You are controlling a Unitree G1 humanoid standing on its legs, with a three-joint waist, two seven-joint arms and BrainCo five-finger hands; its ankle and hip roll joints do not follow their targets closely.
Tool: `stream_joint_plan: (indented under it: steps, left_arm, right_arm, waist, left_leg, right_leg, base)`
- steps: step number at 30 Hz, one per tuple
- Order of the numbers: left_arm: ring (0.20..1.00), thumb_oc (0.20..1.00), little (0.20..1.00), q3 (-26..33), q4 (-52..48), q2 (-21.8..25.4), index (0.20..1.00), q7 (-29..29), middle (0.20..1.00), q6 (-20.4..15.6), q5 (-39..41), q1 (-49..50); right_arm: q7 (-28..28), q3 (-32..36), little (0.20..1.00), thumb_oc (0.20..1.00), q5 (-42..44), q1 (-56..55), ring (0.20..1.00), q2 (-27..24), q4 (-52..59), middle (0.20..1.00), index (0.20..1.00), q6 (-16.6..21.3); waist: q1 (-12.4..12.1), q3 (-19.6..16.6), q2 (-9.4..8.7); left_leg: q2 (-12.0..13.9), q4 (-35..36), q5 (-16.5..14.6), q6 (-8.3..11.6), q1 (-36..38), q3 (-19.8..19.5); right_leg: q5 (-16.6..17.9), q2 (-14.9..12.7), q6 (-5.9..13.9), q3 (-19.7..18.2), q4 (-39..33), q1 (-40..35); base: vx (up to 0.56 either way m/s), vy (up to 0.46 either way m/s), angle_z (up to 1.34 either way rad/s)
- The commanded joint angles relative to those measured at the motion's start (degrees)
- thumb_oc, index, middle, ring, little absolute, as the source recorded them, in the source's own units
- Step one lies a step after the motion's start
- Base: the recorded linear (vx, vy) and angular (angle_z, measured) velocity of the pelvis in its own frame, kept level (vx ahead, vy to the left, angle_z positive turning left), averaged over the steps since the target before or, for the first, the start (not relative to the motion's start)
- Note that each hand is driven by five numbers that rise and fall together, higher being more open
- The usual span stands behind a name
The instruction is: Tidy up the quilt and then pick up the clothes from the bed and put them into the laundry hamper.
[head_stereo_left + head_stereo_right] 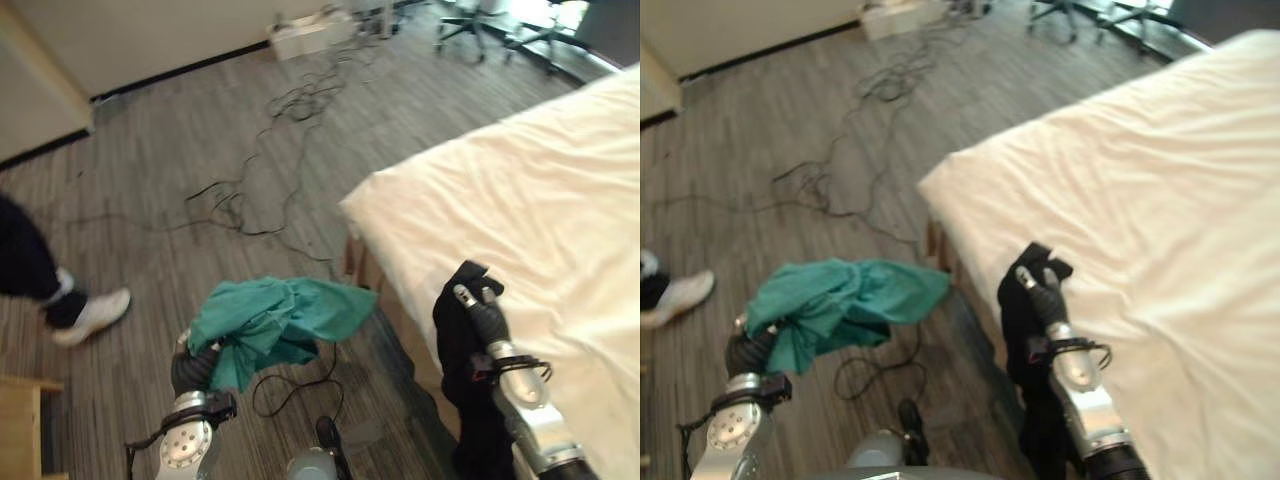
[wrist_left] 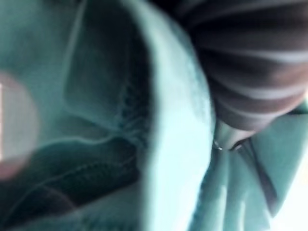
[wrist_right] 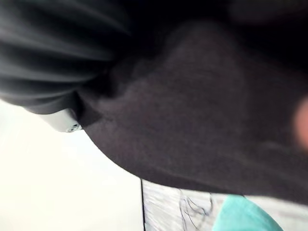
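Clothes: two; teal garment (image 1: 280,320) gripped in left hand (image 1: 195,368), black garment (image 1: 462,340) (draped) in right hand (image 1: 480,312).

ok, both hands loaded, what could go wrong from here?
1. The green garment hangs loosely from the left hand over the floor, so it could slip off or catch on the loose cables.
2. The black garment trails from the right hand beside the bed edge and may snag on the corner.
3. A person's shoe is close on the left.
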State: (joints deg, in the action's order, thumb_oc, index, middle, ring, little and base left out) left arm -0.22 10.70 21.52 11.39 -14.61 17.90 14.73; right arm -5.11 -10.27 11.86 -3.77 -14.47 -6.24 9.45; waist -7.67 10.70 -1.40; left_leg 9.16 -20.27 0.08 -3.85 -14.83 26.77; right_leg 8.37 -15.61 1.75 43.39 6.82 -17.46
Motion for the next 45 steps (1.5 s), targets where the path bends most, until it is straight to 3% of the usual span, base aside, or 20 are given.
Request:
stream_joint_plan:
  steps: [1, 3, 5, 6, 7, 9, 10, 12, 13, 18, 21, 25, 29, 35, 37, 38, 39, 40, 42, 45]
  left_arm:
    - [0.2, 0.2, 0.2, -3.0, 0.1, 0.9, 0.2, 0.5, 0.2, -1.7, -0.2, -4.2]
    - [0.2, 0.2, 0.2, -5.7, 1.3, -0.5, 0.2, 0.8, 0.2, -1.7, 0.0, -6.8]
    - [0.2, 0.2, 0.2, -6.8, 1.7, -0.7, 0.2, 0.2, 0.2, -1.7, 0.1, -7.3]
    - [0.2, 0.2, 0.2, -10.7, 4.2, -0.5, 0.2, -0.3, 0.2, -0.7, -2.8, -9.7]
    - [0.2, 0.2, 0.2, -10.7, 4.3, -0.5, 0.2, -0.3, 0.2, -0.7, -2.8, -9.8]
    - [0.2, 0.2, 0.2, -12.7, 6.1, -0.7, 0.2, -0.3, 0.2, -0.1, -3.1, -11.4]
    - [0.2, 0.2, 0.2, -12.3, 5.7, -0.6, 0.2, 0.5, 0.2, 0.3, -3.9, -10.9]
    - [0.2, 0.2, 0.2, -13.8, 6.5, -1.4, 0.2, -0.9, 0.2, 0.4, -4.0, -11.9]
    - [0.2, 0.2, 0.2, -16.4, 30.2, -12.1, 0.2, -1.1, 0.2, 3.4, -2.5, -18.8]
    - [0.2, 0.2, 0.2, -18.4, 25.4, -9.5, 0.2, -0.2, 0.2, 3.0, -6.8, -18.9]
    - [0.2, 0.2, 0.2, -18.7, 23.4, -8.1, 0.2, -0.3, 0.2, 2.7, -8.2, -20.4]
    - [0.2, 0.2, 0.2, -18.6, 20.3, -7.3, 0.2, 0.6, 0.2, 2.5, -9.2, -20.9]
    - [0.2, 0.2, 0.2, -16.7, 17.1, -6.6, 0.2, 0.9, 0.2, 2.4, -10.6, -17.3]
    - [0.2, 0.2, 0.2, -14.2, 15.7, -6.1, 0.2, 1.4, 0.2, 2.8, -11.7, -15.7]
    - [0.2, 0.2, 0.2, -14.3, 15.2, -5.7, 0.2, 1.0, 0.2, 3.0, -11.8, -15.3]
    - [0.2, 0.2, 0.2, -15.2, 14.6, -5.4, 0.2, 0.6, 0.2, 2.9, -11.5, -15.0]
    - [0.2, 0.2, 0.2, -15.2, 14.6, -5.5, 0.2, 0.6, 0.2, 2.9, -11.5, -15.0]
    - [0.2, 0.2, 0.2, -15.8, 14.4, -5.3, 0.2, 0.4, 0.2, 3.3, -11.6, -15.0]
    - [0.2, 0.2, 0.2, -16.3, 14.8, -4.9, 0.2, 0.5, 0.2, 3.5, -12.6, -15.2]
    - [0.2, 0.2, 0.2, -16.8, 14.5, -4.6, 0.2, 1.0, 0.2, 3.7, -13.3, -16.2]
  right_arm:
    - [-2.1, 0.3, 0.2, 0.2, -8.5, -1.4, 0.2, -3.5, 2.0, 0.2, 0.2, 1.2]
    - [-4.1, 1.4, 0.2, 0.2, -9.9, -3.1, 0.2, -4.0, 1.1, 0.2, 0.2, 0.6]
    - [-4.6, 2.1, 0.2, 0.2, -10.7, -4.2, 0.2, -4.0, 0.9, 0.2, 0.2, 0.7]
    - [-5.3, 2.6, 0.2, 0.2, -10.6, -5.5, 0.2, -3.7, -0.2, 0.2, 0.2, 0.4]
    - [-5.3, 2.6, 0.2, 0.2, -10.6, -5.4, 0.2, -3.7, -0.2, 0.2, 0.2, 0.4]
    - [-6.1, 3.1, 0.2, 0.2, -9.6, -5.9, 0.2, -3.6, -2.8, 0.2, 0.2, 0.4]
    - [-6.8, 2.9, 0.2, 0.2, -10.1, -5.7, 0.2, -3.9, -4.3, 0.2, 0.2, 0.1]
    - [-5.7, 1.7, 0.2, 0.2, -9.6, -5.0, 0.2, -4.0, -3.4, 0.2, 0.2, 0.2]
    - [-5.1, -1.1, 0.2, 0.2, -5.6, -3.3, 0.2, -4.5, -28.6, 0.2, 0.2, -1.8]
    - [-5.8, -1.0, 0.2, 0.2, -8.3, -4.9, 0.2, -6.3, -21.7, 0.2, 0.2, -1.0]
    - [-6.0, -0.1, 0.2, 0.2, -8.8, -4.5, 0.2, -7.9, -17.7, 0.2, 0.2, -0.2]
    - [-7.0, 1.8, 0.2, 0.2, -9.5, -3.9, 0.2, -10.7, -14.4, 0.2, 0.2, 0.0]
    - [-6.3, 2.2, 0.2, 0.2, -11.5, -4.6, 0.2, -12.0, -10.9, 0.2, 0.2, -0.6]
    - [-5.6, 1.1, 0.2, 0.2, -14.6, -2.9, 0.2, -12.8, -9.8, 0.2, 0.2, -1.4]
    - [-5.2, 1.1, 0.2, 0.2, -14.9, -3.5, 0.2, -11.4, -10.0, 0.2, 0.2, -1.1]
    - [-4.9, 0.9, 0.2, 0.2, -15.2, -3.9, 0.2, -10.2, -10.5, 0.2, 0.2, -1.2]
    - [-4.9, 0.9, 0.2, 0.2, -15.2, -3.9, 0.2, -10.2, -10.5, 0.2, 0.2, -1.2]
    - [-4.5, 0.4, 0.2, 0.2, -16.2, -4.6, 0.2, -10.2, -9.6, 0.2, 0.2, -1.2]
    - [-4.6, 0.9, 0.2, 0.2, -16.6, -5.0, 0.2, -10.4, -9.9, 0.2, 0.2, -1.0]
    - [-4.5, 1.6, 0.2, 0.2, -16.6, -5.4, 0.2, -10.3, -9.0, 0.2, 0.2, -1.0]
  waist:
    - [2.5, -0.7, 0.69]
    - [5.2, 0.8, 2.36]
    - [6.0, 1.7, 2.86]
    - [8.7, 1.8, 2.99]
    - [8.7, 1.8, 3.09]
    - [10.5, 1.8, 2.23]
    - [10.3, 1.8, 2.26]
    - [9.7, 1.4, 1.69]
    - [6.6, -1.7, 1.46]
    - [6.5, -1.1, 1.67]
    - [5.7, 1.3, 1.04]
    - [4.8, 4.1, 0.66]
    - [3.4, 2.9, 1.16]
    - [0.3, 1.4, 0.88]
    - [-0.7, 0.5, -0.5]
    - [-1.8, 0.9, -2.79]
    - [-1.9, 0.7, -2.63]
    - [-0.7, 1.5, -2.37]
    - [1.9, 2.2, 0.55]
    - [4.8, 3.4, 2.73]
  left_leg:
    - [-5.7, 25.2, -0.1, 4.32, 14.2, -8.9]
    - [-6.5, 25.3, 1.0, 4.43, 14.7, -14.6]
    - [-7.3, 25.3, 0.6, 4.33, 15.1, -17.3]
    - [-8.6, 25.3, -0.2, 4.46, 16.3, -23.0]
    - [-8.5, 25.3, -0.1, 4.48, 16.2, -23.1]
    - [-10.3, 25.3, -0.6, 4.4, 16.9, -27.3]
    - [-10.3, 25.3, -0.8, 4.68, 17.3, -28.0]
    - [-10.2, 25.3, -1.5, 4.58, 18.0, -27.3]
    - [-8.6, 25.3, -2.1, 5.81, 21.3, -25.0]
    - [-7.8, 25.3, -2.1, 6.76, 22.3, -25.3]
    - [-7.2, 13.8, -2.4, 8.5, 18.3, -24.7]
    - [-6.7, -1.7, 2.6, 9.47, 8.1, -22.4]
    - [-10.1, 8.1, -0.6, 6.84, 4.8, -18.6]
    - [-9.5, 21.4, 4.8, 6.66, 0.8, -11.1]
    - [-10.5, 22.1, 5.4, 4.33, 3.0, -11.1]
    - [-12.7, 20.3, 3.4, 2.17, 5.0, -12.5]
    - [-12.4, 20.2, 3.5, 2.21, 4.8, -12.4]
    - [-13.7, 21.0, 1.7, 1.21, 9.0, -13.7]
    - [-12.7, 23.7, 0.6, 0.3, 15.4, -16.3]
    - [-11.1, 25.3, -1.0, 0.68, 20.1, -19.9]
  right_leg:
    - [-7.8, -2.5, 9.68, -16.4, 14.0, 12.2]
    - [-13.1, 6.2, 8.79, -29.7, 12.8, 18.2]
    - [-13.9, 7.2, 9.02, -32.3, 11.2, 18.5]
    - [-14.3, 10.5, 7.14, -40.6, 3.5, 20.1]
    - [-13.9, 10.6, 7.11, -40.5, 3.1, 20.1]
    - [-11.7, 13.0, 6.88, -48.8, -3.5, 20.0]
    - [-8.8, 12.6, 8.27, -48.5, -2.2, 21.1]
    - [-9.5, 11.7, 6.92, -46.3, -4.2, 19.3]
    - [-12.4, 12.9, 4.99, -38.7, -9.0, 10.2]
    - [-13.1, 13.4, 4.31, -38.3, -8.9, 9.6]
    - [-13.0, 13.4, 3.39, -37.9, -11.1, 7.9]
    - [-14.0, 12.8, 2.14, -36.6, -11.8, 5.9]
    - [-16.8, 13.5, 2.83, -38.5, -11.8, 4.9]
    - [-20.9, 15.2, 3.49, -37.3, -11.7, -1.3]
    - [-20.1, 14.5, 4.56, -36.9, -5.8, -1.7]
    - [-11.3, 12.5, 10.44, -36.7, 10.6, 1.5]
    - [-11.2, 12.7, 10.38, -36.9, 10.7, 1.8]
    - [-4.1, 12.0, 13.25, -37.5, 19.4, 5.3]
    - [-1.3, 12.7, 13.25, -37.3, 32.9, 12.1]
    - [-6.9, 13.6, 11.01, -35.7, 37.1, 19.8]
  base:
    - [0.23, 0.296, 2.13]
    - [0.16, 0.182, 2.16]
    - [0.18, -0.008, 1.67]
    - [0.2, -0.074, 1.78]
    - [0.3, -0.097, 2.08]
    - [0.15, -0.09, 1.98]
    - [0.12, -0.113, 1.9]
    - [0.11, -0.111, 1.08]
    - [0.08, -0.112, 0.37]
    - [0.05, -0.122, 0.1]
    - [0.02, -0.183, -0.01]
    - [0.08, -0.108, -0.12]
    - [0.34, -0.003, -0.29]
    - [0.54, 0.012, -0.18]
    - [0.81, 0.052, -0.26]
    - [0.68, 0.068, -0.26]
    - [0.76, 0.141, 0.05]
    - [0.47, 0.104, 0.32]
    - [0.73, 0.146, 0.49]
    - [0.64, 0.007, 1.23]
